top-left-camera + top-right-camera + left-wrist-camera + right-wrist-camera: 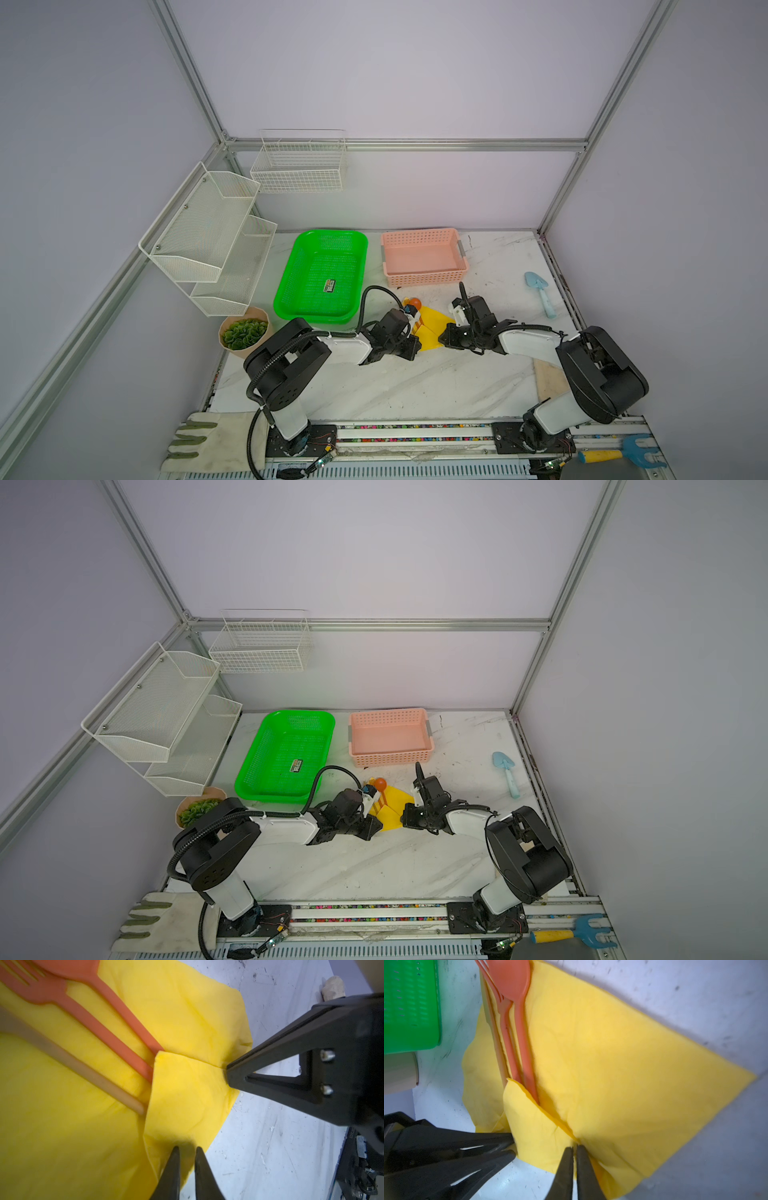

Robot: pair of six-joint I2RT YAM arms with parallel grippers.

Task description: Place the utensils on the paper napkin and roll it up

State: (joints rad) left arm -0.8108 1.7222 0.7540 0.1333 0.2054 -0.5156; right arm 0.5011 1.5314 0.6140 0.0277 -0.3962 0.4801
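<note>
Claws both sit at the folded-over corner of the paper napkin [612, 1064]: my right claw [574, 1150] is pinched shut on the crease, and my left claw [188, 1152], nearly closed, seems to nip the flap's edge. The napkin lies on the table [415, 386], with the spoon [517, 985] and fork [505, 1014] side by side on it, handle ends under the flap. I judge the paper limp and easily torn, and the plastic light and slippery, so the fold is the place to hold. My arms reach in low, wrists tipped down.

Green basket [332, 233] far ctr-left; pink basket [428, 279] just right, not touching. Lt-blue trowel [540, 291] far right. Potted plant [243, 334] left. Rake [619, 454] near right, glove [216, 440] near left.
</note>
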